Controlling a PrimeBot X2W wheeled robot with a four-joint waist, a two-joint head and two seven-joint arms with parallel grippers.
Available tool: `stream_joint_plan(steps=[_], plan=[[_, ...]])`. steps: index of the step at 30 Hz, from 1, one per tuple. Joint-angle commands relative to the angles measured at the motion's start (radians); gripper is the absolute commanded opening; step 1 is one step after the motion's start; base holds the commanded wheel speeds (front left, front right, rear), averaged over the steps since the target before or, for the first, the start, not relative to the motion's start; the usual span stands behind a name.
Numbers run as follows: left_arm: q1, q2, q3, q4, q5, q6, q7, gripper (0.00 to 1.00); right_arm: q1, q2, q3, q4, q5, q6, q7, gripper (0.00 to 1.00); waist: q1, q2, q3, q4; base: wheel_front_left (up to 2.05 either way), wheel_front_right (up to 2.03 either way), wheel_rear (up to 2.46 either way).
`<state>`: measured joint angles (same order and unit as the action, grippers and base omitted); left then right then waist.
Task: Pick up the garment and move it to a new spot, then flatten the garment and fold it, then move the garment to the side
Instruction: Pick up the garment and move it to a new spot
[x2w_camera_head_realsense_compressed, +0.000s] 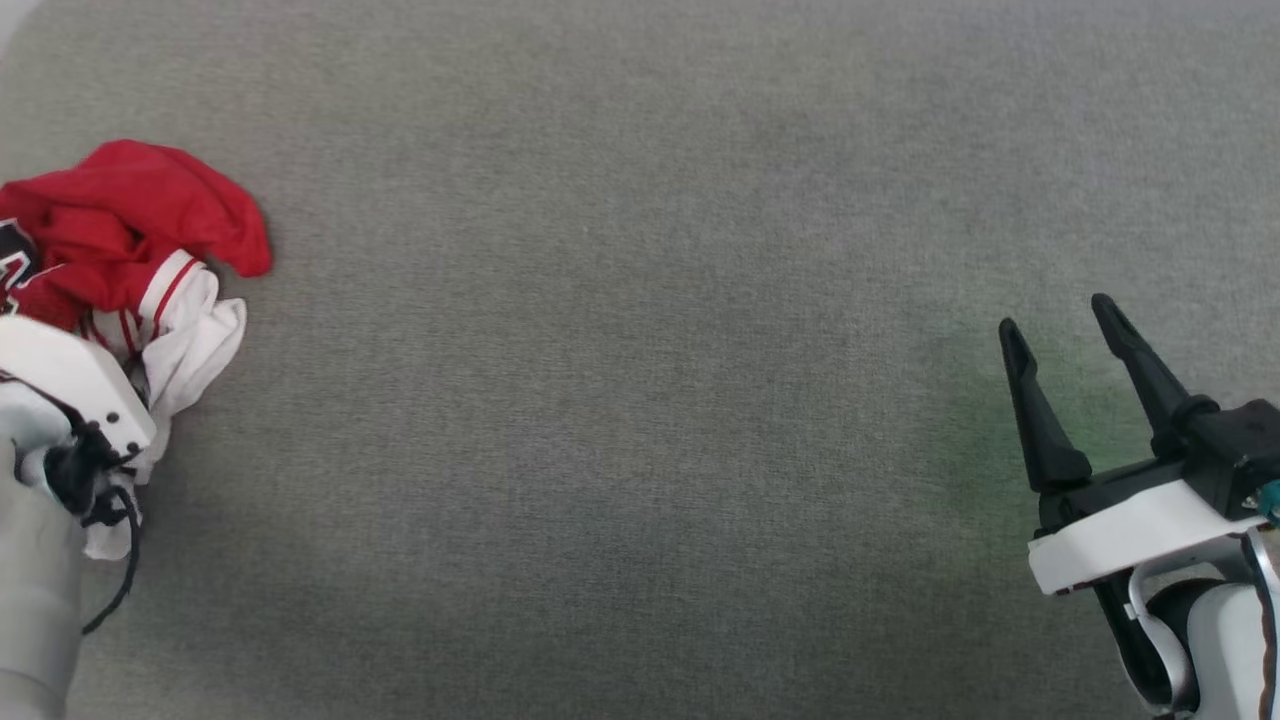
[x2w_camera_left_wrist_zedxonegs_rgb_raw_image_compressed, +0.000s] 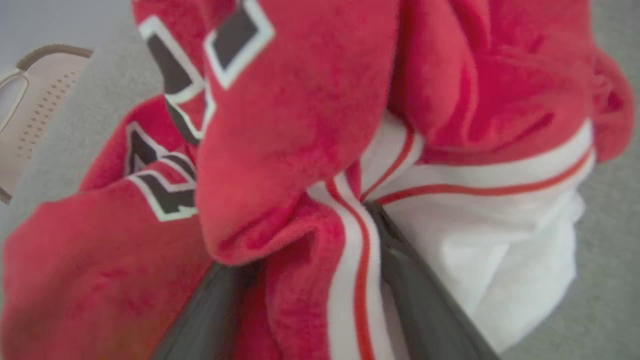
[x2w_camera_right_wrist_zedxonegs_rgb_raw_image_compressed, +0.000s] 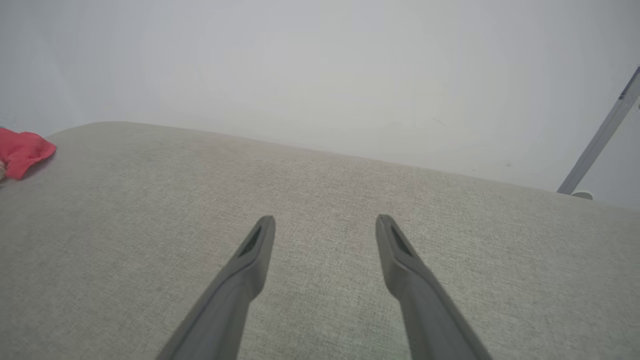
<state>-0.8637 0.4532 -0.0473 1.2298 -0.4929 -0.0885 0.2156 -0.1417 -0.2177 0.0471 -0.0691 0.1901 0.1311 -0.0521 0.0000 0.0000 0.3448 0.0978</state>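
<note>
Though illegible, black lettering (x2w_camera_left_wrist_zedxonegs_rgb_raw_image_compressed: 165, 200) on garment (x2w_camera_left_wrist_zedxonegs_rgb_raw_image_compressed: 300, 125) amid spread left tool (x2w_camera_left_wrist_zedxonegs_rgb_raw_image_compressed: 300, 240); right tool (x2w_camera_right_wrist_zedxonegs_rgb_raw_image_compressed: 325, 220) likewise spread.

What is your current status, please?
Left tool open, fingers straddling the crumpled garment. Right tool open, idle over grey surface. Nothing in the way.

Soft, even light lies over the grey fabric surface (x2w_camera_head_realsense_compressed: 640, 400), with no glare. It dims a little toward the near middle, and what may be a faint green glow tints the cloth beside the right gripper (x2w_camera_head_realsense_compressed: 1054, 315). The garment (x2w_camera_head_realsense_compressed: 130, 220) throws only a thin shadow at its edge. Seen from the left wrist, it is blurred, as are the dark fingers (x2w_camera_left_wrist_zedxonegs_rgb_raw_image_compressed: 425, 300). From the right wrist the pale wall (x2w_camera_right_wrist_zedxonegs_rgb_raw_image_compressed: 320, 65) looks washed out, and the surface's far edge bows.
</note>
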Motion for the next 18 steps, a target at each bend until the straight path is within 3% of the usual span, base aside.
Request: stream_joint_plan(steps=[1, 5, 10, 12, 18], plan=[[-0.008, -0.006, -0.016, 0.026, 0.013, 0.027, 0.061, 1.00, -0.016, -0.002, -0.001, -0.010, -0.004, -0.001, 0.007, 1.00, 0.0000, 0.0000, 0.020, -0.015, 0.00, 0.00, 0.00], [0.020, -0.020, -0.033, 0.065, 0.019, 0.085, 0.182, 1.00, -0.028, -0.009, 0.008, -0.015, 0.001, -0.001, 0.016, 1.00, 0.0000, 0.0000, 0.033, -0.031, 0.00, 0.00, 0.00], [0.040, -0.013, -0.033, 0.074, 0.012, 0.107, 0.187, 1.00, -0.034, -0.010, 0.015, -0.021, 0.012, -0.001, 0.025, 1.00, 0.0000, 0.0000, 0.040, -0.053, 0.00, 0.00, 0.00], [0.039, -0.010, -0.034, 0.072, 0.011, 0.095, 0.159, 0.00, -0.028, -0.005, 0.009, -0.025, 0.014, -0.001, 0.024, 1.00, 0.0000, 0.0000, 0.040, -0.056, 0.00, 0.00, 0.00], [0.004, 0.040, -0.038, 0.040, 0.022, 0.082, 0.032, 0.00, -0.004, 0.006, -0.011, -0.024, 0.015, -0.001, 0.017, 1.00, 0.0000, 0.0000, 0.023, -0.052, 0.00, 0.00, 0.00]])
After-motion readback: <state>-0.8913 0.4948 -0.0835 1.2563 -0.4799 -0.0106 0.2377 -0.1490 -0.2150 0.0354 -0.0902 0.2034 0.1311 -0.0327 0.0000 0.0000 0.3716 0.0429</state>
